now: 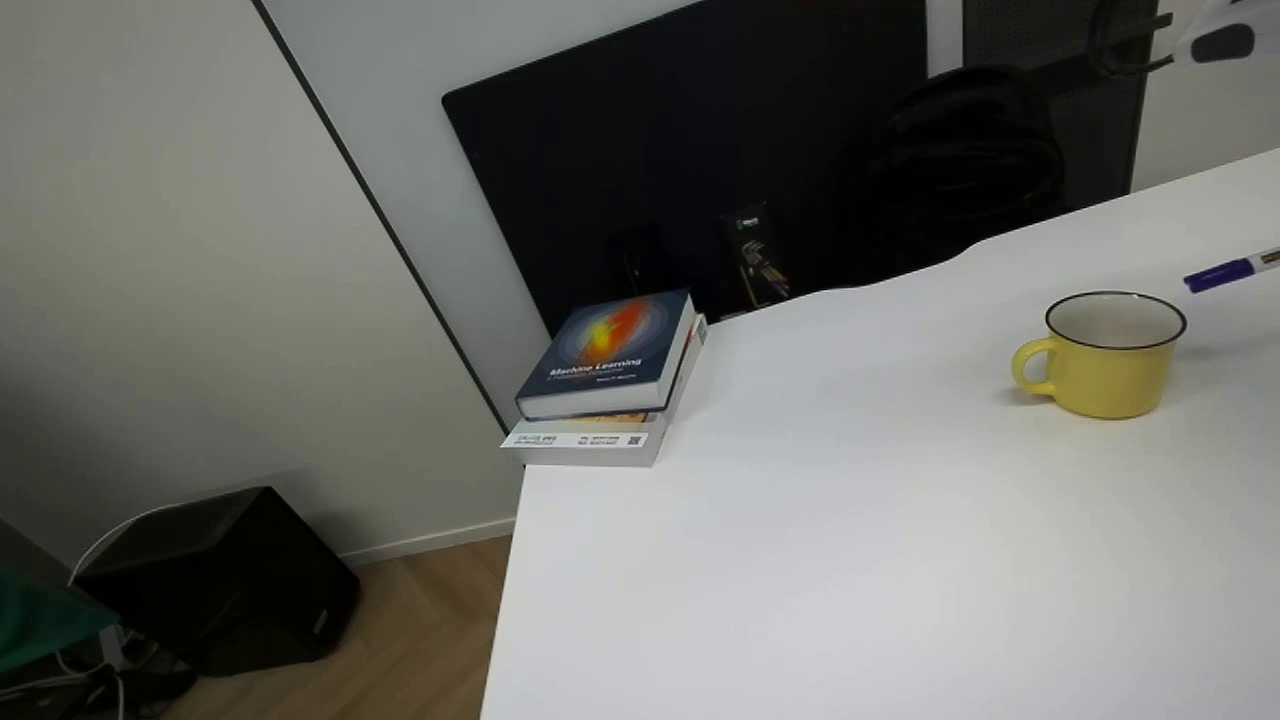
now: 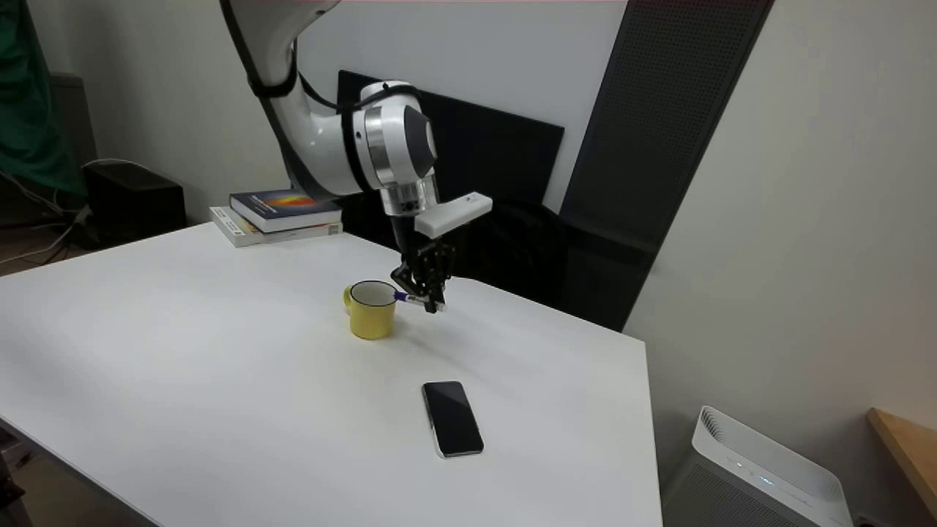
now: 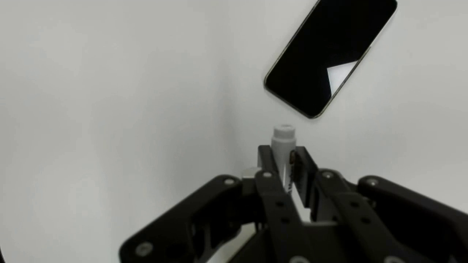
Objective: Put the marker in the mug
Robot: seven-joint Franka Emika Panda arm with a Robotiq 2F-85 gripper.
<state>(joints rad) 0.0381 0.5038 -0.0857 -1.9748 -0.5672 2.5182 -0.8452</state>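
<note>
The yellow mug (image 1: 1112,382) stands upright on the white table, and it also shows in an exterior view (image 2: 372,318). Its handle points away from the gripper. My gripper (image 2: 433,301) is shut on the marker (image 2: 410,298), beside the mug and at about rim height in the picture. The marker is nearly level, its dark blue end towards the mug's rim. That end also shows in an exterior view (image 1: 1222,275), just above and beside the rim. In the wrist view the marker's whitish-grey end (image 3: 284,137) sticks out between the fingertips (image 3: 282,155). The mug is not clearly visible there.
A black phone (image 2: 452,419) lies on the table (image 2: 219,380), and it also shows in the wrist view (image 3: 325,54). Two stacked books (image 1: 610,360) lie at a table corner. A dark panel (image 1: 700,150) and a black bag (image 1: 965,150) are behind the table edge.
</note>
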